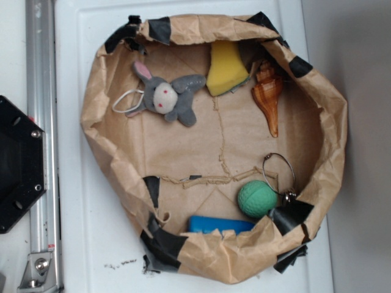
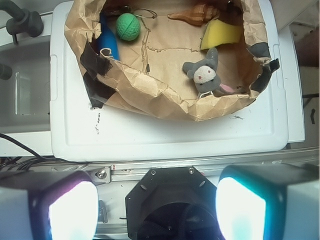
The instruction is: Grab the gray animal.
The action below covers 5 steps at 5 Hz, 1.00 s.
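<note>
The gray animal [image 1: 166, 96], a small plush bunny with pink-lined ears, a white face and a white string loop, lies in the upper left of the brown paper-lined basket [image 1: 98, 104]. In the wrist view the gray animal [image 2: 204, 73] rests near the basket's near right wall. My gripper [image 2: 157, 207] hangs well back from the basket, above the black robot base [image 2: 170, 200]. Its two fingers stand wide apart with nothing between them. The gripper does not show in the exterior view.
Sharing the basket are a yellow sponge [image 1: 225, 67], an orange seashell [image 1: 269, 94], a green ball [image 1: 256, 199] with a metal ring [image 1: 280, 171], and a blue object [image 1: 217, 224]. The basket sits on a white lid [image 2: 165, 135]. A metal rail [image 1: 41, 122] runs along the left.
</note>
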Tool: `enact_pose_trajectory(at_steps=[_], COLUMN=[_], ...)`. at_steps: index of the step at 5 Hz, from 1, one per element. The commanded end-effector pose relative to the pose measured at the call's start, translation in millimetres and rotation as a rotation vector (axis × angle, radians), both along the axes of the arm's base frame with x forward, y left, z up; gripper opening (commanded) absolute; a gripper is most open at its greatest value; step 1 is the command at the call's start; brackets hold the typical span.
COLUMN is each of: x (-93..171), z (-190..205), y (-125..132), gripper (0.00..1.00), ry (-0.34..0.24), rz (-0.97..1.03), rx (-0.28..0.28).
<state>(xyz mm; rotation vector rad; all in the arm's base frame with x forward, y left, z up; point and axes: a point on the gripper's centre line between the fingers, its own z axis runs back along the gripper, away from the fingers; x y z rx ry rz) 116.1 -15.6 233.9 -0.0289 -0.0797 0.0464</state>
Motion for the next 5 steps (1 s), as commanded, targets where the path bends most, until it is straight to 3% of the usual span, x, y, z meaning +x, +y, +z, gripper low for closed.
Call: enact_pose_trajectory(at_steps=[1, 3, 4, 5], x=[0.0, 61.9, 101.4, 118.5], z=[0.0, -38.4, -57.0, -86.8], y=[0.0, 49.0, 57.0, 54.3], gripper=[1.00, 1.00, 1.00, 1.00], ry=[0.000, -0.091, -0.071, -0.031], rz=[0.000, 0.007, -0.022, -0.032], rx=[0.000, 0.038, 0.047, 0.123])
